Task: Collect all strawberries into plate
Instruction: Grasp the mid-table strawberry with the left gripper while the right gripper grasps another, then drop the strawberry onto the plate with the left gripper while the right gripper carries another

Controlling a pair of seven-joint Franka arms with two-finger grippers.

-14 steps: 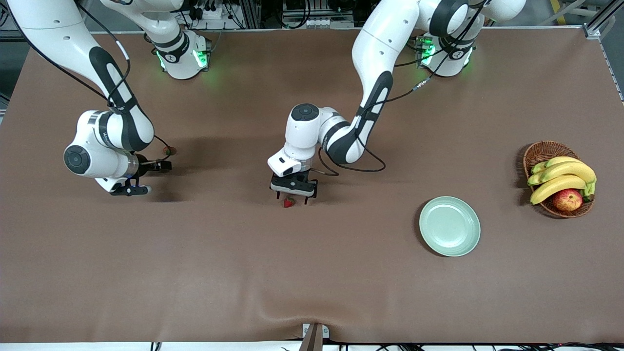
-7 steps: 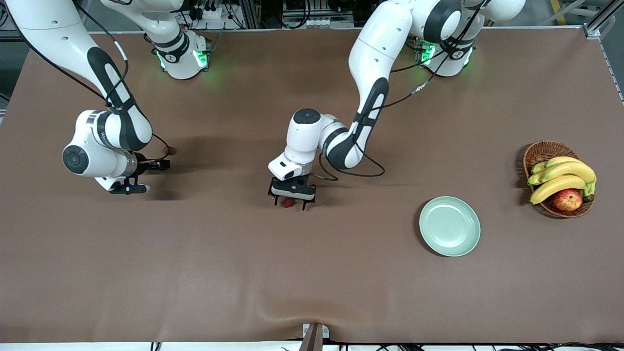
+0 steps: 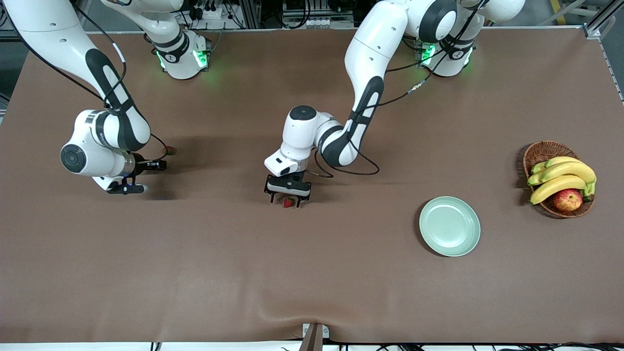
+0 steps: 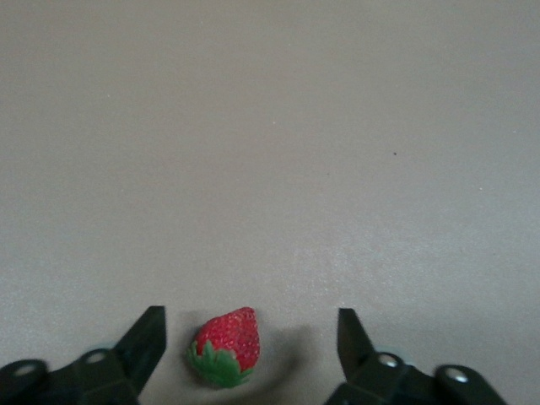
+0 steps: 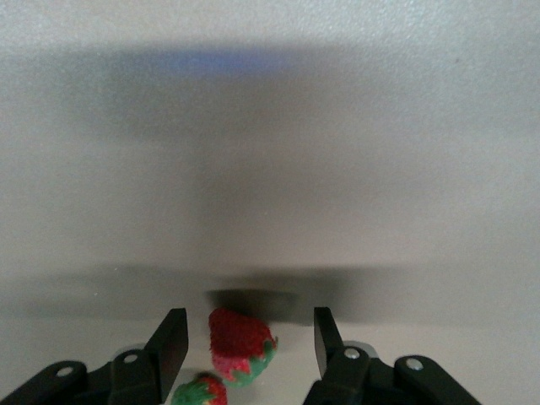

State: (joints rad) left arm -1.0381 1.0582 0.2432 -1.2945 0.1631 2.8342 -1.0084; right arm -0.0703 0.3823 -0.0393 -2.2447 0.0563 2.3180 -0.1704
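Both pairs of jaws stand spread, each straddling fruit. Between the left gripper's (image 4: 251,337) fingers lies one strawberry (image 4: 226,346) on the brown table (image 3: 195,253), sitting closer to one finger than the other; centring over it before closing would likely keep it from being nudged sideways. Inside the right gripper (image 5: 245,337) sit two berries: a larger one (image 5: 240,342) and a smaller one (image 5: 201,392) close beside it, so closing risks pinching both or flicking one away. Well away, toward the left arm's end, waits the plate (image 3: 449,226), with nothing on it.
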